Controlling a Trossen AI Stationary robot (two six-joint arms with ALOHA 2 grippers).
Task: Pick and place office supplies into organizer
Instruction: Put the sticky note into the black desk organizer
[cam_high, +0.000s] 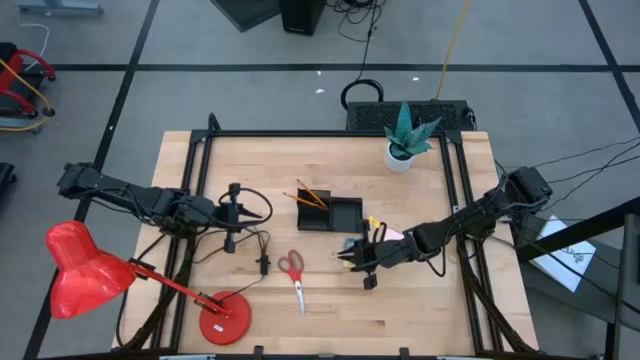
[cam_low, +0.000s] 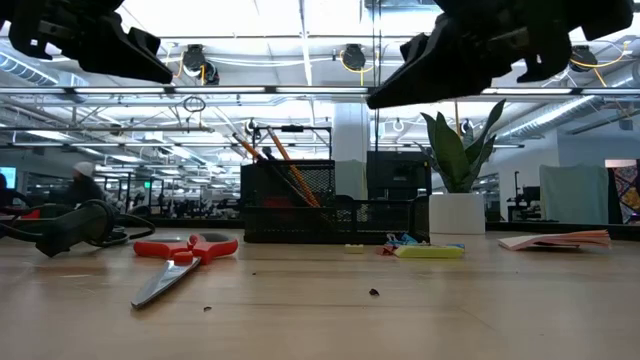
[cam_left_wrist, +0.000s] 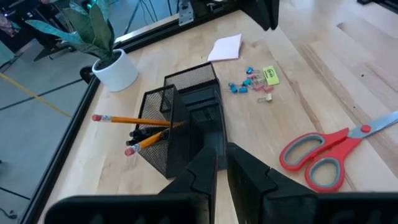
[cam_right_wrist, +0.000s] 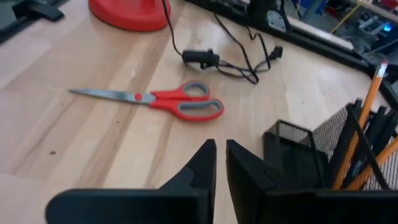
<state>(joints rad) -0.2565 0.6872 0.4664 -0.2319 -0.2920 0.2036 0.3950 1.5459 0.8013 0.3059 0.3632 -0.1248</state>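
I see my right gripper (cam_high: 350, 256) pinched nearly closed on nothing, just below centre frame, beside the black mesh organizer (cam_high: 329, 214); red-handled steel scissors (cam_high: 293, 274) lie lower left of it

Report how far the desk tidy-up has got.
Done: pencils stand in the organizer. In hand: nothing; the right pincer hangs shut and empty beside it, the left pincer waits slightly open. Left: scissors, sticky notes, clips and the yellow piece lie on the table.

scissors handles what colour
Red with grey inner rims on the scissors, clearest in the right wrist view.
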